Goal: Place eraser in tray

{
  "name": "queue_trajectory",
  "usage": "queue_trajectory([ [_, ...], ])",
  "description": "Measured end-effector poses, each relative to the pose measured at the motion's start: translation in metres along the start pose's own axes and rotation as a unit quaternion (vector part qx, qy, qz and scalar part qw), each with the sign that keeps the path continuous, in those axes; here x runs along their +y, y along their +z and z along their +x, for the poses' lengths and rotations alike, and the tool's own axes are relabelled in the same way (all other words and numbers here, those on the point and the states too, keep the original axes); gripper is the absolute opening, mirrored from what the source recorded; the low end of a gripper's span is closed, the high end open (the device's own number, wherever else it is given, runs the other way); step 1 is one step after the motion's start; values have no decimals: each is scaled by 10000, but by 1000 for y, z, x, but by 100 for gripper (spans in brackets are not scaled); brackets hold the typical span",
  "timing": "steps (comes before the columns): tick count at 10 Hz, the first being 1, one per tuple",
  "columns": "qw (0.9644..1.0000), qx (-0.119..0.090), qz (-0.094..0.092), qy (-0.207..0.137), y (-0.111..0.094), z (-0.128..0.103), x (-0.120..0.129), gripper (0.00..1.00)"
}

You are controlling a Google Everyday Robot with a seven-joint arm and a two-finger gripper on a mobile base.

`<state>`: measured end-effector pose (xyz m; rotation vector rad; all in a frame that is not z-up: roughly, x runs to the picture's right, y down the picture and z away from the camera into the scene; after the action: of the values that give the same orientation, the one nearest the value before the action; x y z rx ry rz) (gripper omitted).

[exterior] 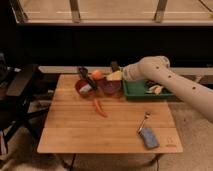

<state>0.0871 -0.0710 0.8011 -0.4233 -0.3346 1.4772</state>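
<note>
The eraser point(114, 65) is a small dark block at the table's back edge, behind the purple bowl point(110, 86) and left of the tray. The green tray point(137, 91) sits at the back right of the table, partly hidden by my white arm point(160, 75). My gripper point(114, 76), with a pale yellowish tip, hangs over the purple bowl's far rim, just below the eraser and at the tray's left end. I cannot tell whether it touches the eraser.
A red bowl point(83, 88) with a black-handled utensil point(82, 74) and an orange fruit point(96, 74) stand left of the purple bowl. A red chilli point(100, 107) lies mid-table. A blue sponge point(148, 136) lies front right. Pale items point(155, 89) lie in the tray. A dark chair point(20, 85) stands left.
</note>
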Motion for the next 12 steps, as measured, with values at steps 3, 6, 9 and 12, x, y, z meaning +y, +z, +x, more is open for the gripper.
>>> queue_trajectory([
  [3,10000,-24,12,30,-1,-2,-2,80],
  [6,10000,-22,27,12,0,-1,-3,80],
  [9,9997,-72,-30,-223,40,-16,2,80],
  [12,9990,-20,131,-437,75,-38,-13,80],
])
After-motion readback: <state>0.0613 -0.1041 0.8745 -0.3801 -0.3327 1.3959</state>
